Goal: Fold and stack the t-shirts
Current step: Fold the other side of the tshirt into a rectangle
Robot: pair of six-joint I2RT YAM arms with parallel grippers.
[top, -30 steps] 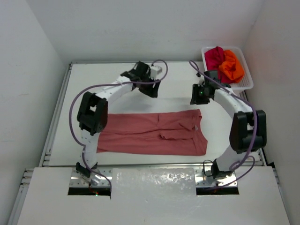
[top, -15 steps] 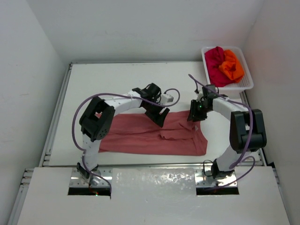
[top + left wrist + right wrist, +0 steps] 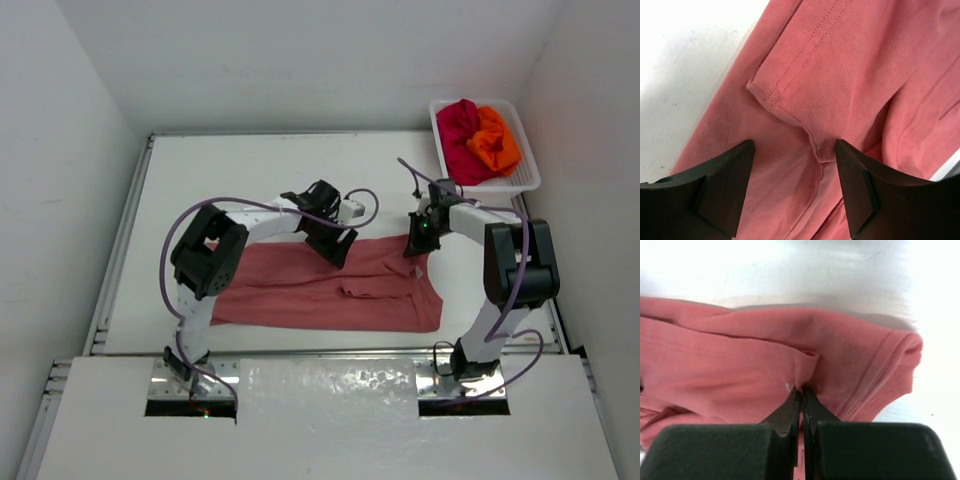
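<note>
Pink t-shirt [image 3: 300,290] spread flat; orange t-shirt [image 3: 496,141], crimson t-shirt [image 3: 457,127] bunched together.

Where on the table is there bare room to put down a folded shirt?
Widest: the far-left table, between the far edge of the pink t-shirt and the back wall. A narrower strip lies left of the shirt. Crowded: the shirt's far edge, where the left gripper is down at the cloth, part open, and the right gripper pinches cloth, and the far-right corner, filled by the basket.
</note>
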